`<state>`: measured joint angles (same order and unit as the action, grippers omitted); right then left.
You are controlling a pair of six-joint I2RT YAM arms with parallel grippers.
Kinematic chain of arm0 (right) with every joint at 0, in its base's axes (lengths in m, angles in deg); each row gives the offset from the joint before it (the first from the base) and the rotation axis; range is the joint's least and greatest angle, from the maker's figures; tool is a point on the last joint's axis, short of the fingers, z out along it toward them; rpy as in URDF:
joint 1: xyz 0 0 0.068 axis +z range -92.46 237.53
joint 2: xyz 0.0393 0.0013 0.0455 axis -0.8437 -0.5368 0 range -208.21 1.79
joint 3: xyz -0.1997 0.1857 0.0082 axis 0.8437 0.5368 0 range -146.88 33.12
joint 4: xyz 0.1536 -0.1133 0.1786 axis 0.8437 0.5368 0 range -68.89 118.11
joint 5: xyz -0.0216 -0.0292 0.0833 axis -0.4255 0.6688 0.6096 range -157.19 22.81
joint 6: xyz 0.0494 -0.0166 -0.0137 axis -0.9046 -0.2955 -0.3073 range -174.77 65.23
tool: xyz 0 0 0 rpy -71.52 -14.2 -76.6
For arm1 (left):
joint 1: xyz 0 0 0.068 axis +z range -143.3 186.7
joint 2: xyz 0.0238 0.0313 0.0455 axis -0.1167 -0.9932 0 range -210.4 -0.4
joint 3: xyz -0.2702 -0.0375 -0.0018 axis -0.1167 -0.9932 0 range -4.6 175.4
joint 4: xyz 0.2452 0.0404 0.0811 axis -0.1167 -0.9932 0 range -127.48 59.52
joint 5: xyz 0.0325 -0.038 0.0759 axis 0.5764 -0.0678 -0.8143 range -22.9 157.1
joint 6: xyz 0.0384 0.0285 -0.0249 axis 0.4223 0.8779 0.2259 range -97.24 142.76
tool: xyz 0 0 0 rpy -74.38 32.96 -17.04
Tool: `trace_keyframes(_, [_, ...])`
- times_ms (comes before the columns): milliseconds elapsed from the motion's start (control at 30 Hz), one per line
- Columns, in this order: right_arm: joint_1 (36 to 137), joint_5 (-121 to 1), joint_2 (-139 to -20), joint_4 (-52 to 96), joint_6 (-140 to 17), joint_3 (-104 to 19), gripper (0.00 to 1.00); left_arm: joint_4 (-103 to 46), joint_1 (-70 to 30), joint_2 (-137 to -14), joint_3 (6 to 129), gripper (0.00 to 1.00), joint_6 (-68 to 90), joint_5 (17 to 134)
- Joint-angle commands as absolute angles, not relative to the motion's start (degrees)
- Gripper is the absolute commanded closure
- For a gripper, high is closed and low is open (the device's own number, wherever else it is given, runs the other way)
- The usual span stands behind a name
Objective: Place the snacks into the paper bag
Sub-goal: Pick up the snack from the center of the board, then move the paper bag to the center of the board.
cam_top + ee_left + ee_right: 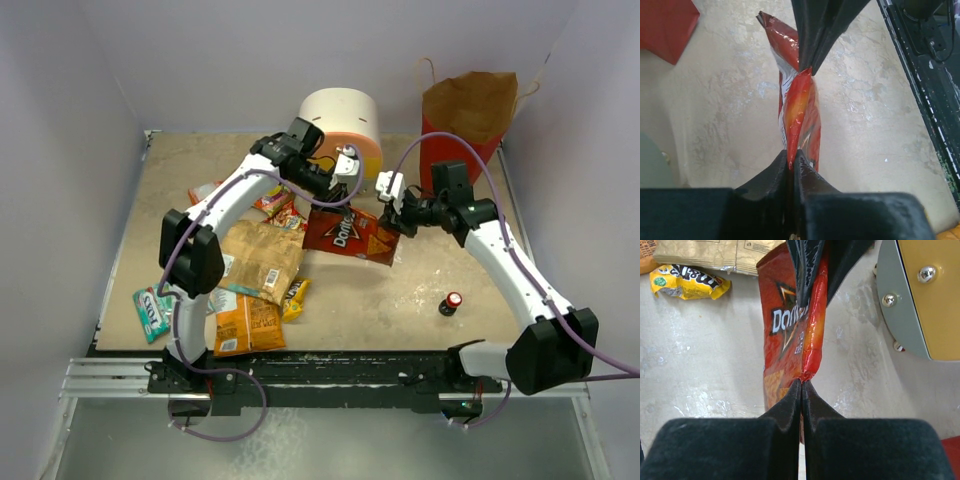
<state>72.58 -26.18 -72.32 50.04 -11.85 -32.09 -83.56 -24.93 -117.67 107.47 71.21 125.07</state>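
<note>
Both my pincers are clamped on the red Doritos bag (350, 232): the left pincer (798, 115) grips its upper left edge, the right pincer (807, 340) its upper right corner. The bag is near the middle of the table (400, 290), toward the far edge. The paper bag (470, 105) stands at the far right corner.

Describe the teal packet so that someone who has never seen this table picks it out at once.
Start at the left arm's base on the near edge of the table. Just up and to the left of it, left of the orange chip bag, a flat teal packet lies at the table's left border. It is the only teal-and-white one; its neighbours are orange, tan and yellow.
</note>
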Motion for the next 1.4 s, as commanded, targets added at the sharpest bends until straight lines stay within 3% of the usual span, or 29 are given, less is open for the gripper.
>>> trace_keyframes(0, [72.7,-27.3,-70.8,46.3,-17.1,-32.7,0.88,-84.5,-25.1,-114.7,110.8,0.97,70.7,127.4])
trace_keyframes(133, [72.6,-29.3,-69.8,46.3,-21.3,-35.4,0.56,-84.6,-24.9,-110.9,111.3,1.0,67.9,122.4])
trace_keyframes(200, [72.2,-30.9,-68.7,46.4,-23.2,-37.4,0.32,-84.2,-24.6,-108.4,111.2,1.0,66.5,119.3])
trace_keyframes(267, [71.0,-32.0,-67.6,46.5,-24.9,-39.6,0.25,-83.6,-24.1,-105.7,111.2,1.0,64.7,115.7])
trace_keyframes(467, [65.5,-41.0,-66.5,44.5,-29.1,-46.1,0.22,-82.6,-23.2,-97.5,110.8,1.0,59.9,104.2])
trace_keyframes(767, [62.6,-60.6,-77.5,46.0,-21.8,-57.4,0.17,-80.4,-23.2,-87.8,108.6,1.0,56.8,92.4])
trace_keyframes(1100, [60.4,-63.6,-89.6,52.3,-15.5,-69.7,0.16,-78.4,-23.2,-84.7,106.1,1.0,55.5,89.7])
trace_keyframes(1367, [56.0,-53.8,-99.7,68.6,-12.3,-82.9,0.18,-75.9,-23.2,-84.1,103.9,1.0,54.4,88.2])
